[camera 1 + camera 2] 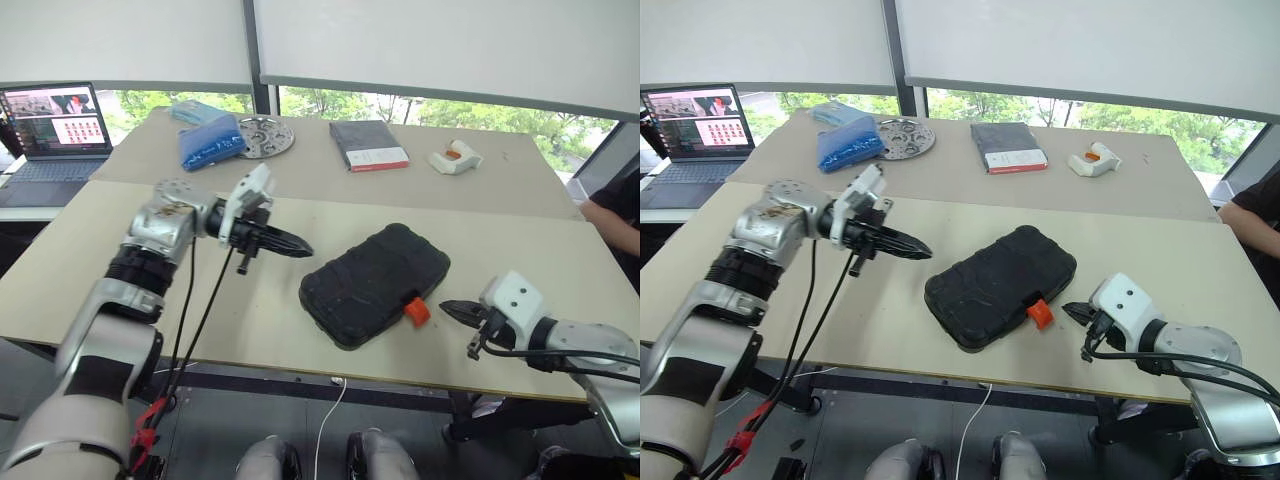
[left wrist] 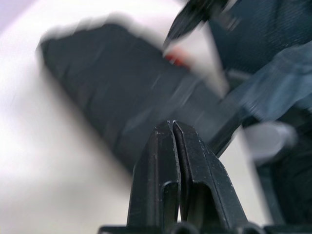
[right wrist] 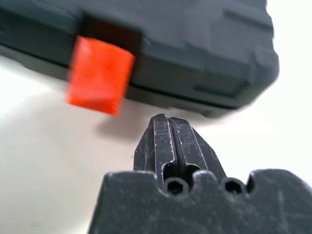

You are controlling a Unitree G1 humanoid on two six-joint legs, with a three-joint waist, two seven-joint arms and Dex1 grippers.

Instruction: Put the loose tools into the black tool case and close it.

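Left tool (image 1: 300,247): fingers pressed together, holding nothing, raised above the surface (image 1: 150,290) and pointing toward the black tool case (image 1: 375,282), apart from it. Right tool (image 1: 447,308): fingers likewise closed and empty, tip just beside the orange latch (image 1: 417,312) at the case's near edge, with a gap between. The case lies shut, flat on the near surface between the two tools; its contents are hidden. In the left wrist view the case and the opposite tool are smeared by blur. A person's sleeve (image 1: 615,215) is cut off at the right edge.
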